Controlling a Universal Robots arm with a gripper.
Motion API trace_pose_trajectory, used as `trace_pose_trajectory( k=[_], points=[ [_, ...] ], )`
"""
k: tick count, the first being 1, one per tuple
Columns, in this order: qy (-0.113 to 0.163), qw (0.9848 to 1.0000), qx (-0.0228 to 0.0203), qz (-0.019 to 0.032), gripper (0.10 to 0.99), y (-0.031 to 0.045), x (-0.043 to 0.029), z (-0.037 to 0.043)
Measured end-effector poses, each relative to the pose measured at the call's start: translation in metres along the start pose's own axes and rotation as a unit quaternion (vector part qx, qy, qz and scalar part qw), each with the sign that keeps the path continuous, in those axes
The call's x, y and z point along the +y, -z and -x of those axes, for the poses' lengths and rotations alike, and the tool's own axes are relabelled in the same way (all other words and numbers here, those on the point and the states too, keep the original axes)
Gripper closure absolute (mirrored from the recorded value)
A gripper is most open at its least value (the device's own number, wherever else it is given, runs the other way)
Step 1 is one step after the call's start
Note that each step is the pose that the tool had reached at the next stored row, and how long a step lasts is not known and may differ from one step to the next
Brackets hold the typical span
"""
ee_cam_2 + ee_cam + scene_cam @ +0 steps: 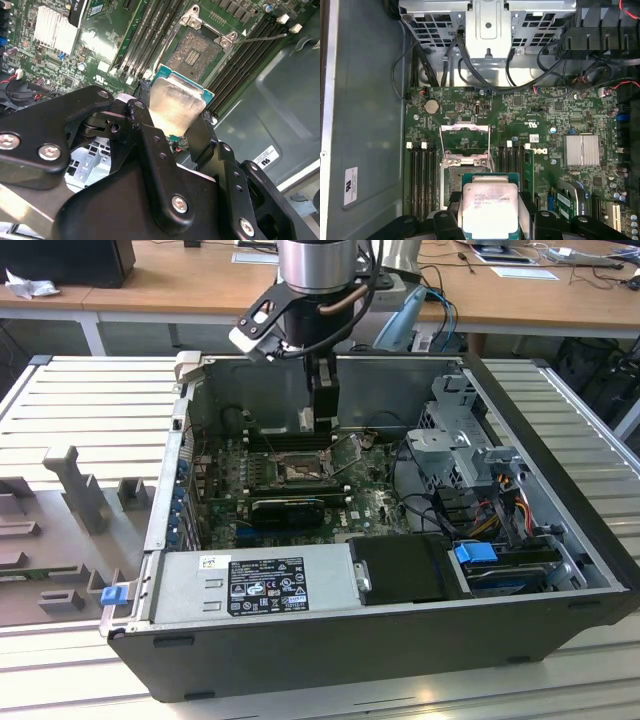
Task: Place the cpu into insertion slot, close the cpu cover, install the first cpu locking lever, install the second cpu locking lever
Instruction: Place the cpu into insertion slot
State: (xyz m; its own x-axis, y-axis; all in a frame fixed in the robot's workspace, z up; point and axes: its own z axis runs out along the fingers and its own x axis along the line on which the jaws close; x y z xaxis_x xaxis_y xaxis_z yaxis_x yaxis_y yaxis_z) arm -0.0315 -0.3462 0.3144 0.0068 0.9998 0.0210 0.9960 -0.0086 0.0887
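Exterior view: the gripper point(322, 422) hangs inside the computer case point(350, 645) above the insertion slot point(300, 471), near the motherboard's point(385, 505) edge. Second wrist view: its fingers point(148, 125) pinch the cpu point(176, 104) by two sides. First wrist view: the cpu cover point(465, 136) stands open.

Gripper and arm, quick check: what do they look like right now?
The matte black gripper has jointed black link fingers with silver screw heads. The arm's wrist is a silver-grey cylinder, with a black cable looping beside it.
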Motion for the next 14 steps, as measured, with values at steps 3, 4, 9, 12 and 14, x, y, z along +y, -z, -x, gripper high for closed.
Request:
trace_pose_trajectory(
  k=[3,4,9,12,14],
  points=[
    [0.0,1.0,0.0,0.0,0.553,-0.0088,-0.0009,0.0002],
    [0.0,1.0,0.0005,0.0,0.553,-0.0109,-0.0011,0.0002],
    [0.0,1.0,0.0007,0.0,0.553,-0.0208,-0.0031,0.0004],
    [0.0,1.0,0.0007,0.0,0.553,-0.0274,-0.0055,0.0003],
    [0.0,1.0,0.0007,0.0001,0.553,-0.0314,-0.0064,-0.0004]
  ],
)
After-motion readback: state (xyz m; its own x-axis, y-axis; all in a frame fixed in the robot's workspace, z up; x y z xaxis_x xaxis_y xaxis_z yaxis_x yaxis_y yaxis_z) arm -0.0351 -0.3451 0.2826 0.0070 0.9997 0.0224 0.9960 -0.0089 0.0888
